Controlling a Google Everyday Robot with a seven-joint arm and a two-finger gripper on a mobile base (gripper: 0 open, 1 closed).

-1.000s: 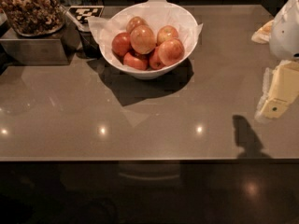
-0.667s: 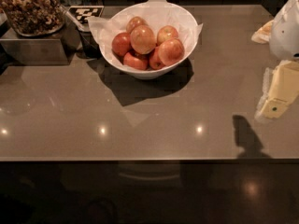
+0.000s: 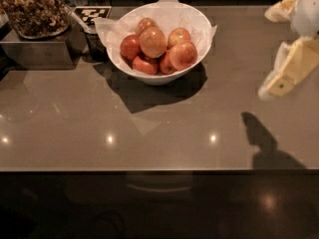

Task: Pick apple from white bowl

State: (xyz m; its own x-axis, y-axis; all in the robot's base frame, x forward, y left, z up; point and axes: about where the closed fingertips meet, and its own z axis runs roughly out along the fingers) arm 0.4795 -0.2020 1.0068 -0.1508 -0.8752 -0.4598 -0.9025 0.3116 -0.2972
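Observation:
The white bowl (image 3: pixel 164 77) with a paper liner stands at the back middle of the brown table. It holds several apples. The apple (image 3: pixel 153 42), the largest one, orange-red with a pale blush, lies on top near the middle of the pile, with smaller, darker red apples around it. My gripper (image 3: pixel 265 54) hangs above the table at the right edge of the view, well to the right of the bowl. Its pale fingers (image 3: pixel 289 68) stand apart with nothing between them. Its shadow falls on the table below.
A glass container of brown nuts (image 3: pixel 32 9) sits on a metal box (image 3: pixel 40 51) at the back left. A black-and-white marker tag (image 3: pixel 92 15) lies between it and the bowl. The table's front edge (image 3: pixel 159 171) runs across the lower view.
My gripper has moved up in the picture and slightly left, toward the bowl's side. The bowl and apples have not moved.

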